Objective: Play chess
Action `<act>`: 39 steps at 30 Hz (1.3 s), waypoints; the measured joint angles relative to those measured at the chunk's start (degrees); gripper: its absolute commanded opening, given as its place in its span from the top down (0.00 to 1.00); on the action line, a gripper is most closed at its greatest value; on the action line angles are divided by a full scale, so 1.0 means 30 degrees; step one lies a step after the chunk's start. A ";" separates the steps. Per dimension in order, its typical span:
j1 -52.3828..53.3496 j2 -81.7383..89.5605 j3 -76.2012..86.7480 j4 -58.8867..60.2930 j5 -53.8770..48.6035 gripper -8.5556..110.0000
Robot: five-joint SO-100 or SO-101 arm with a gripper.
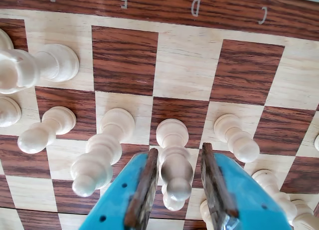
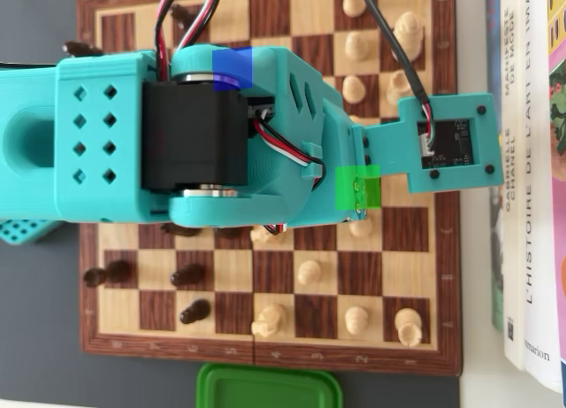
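Note:
In the wrist view my gripper has blue jaws with brown pads. They stand open on either side of a tall white piece that stands on the wooden chessboard. A small gap shows between each pad and the tall piece. The head of another white piece shows just behind the tall piece. In the overhead view the teal arm lies across the middle of the chessboard and hides the gripper and the tall piece.
White pieces stand close by in the wrist view: one to the left, a pawn, a pawn on the right and a tall piece. In the overhead view, dark pieces stand left, books lie right, and a green lid lies below.

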 measured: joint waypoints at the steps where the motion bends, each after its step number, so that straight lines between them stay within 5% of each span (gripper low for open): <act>1: 0.0000 0.0117 0.0000 0.0000 0.0000 0.81; 29: 0.0059 0.9551 0.5918 -0.0029 0.0000 0.81; 39: 0.0059 1.5234 1.1777 -0.5332 0.0000 0.81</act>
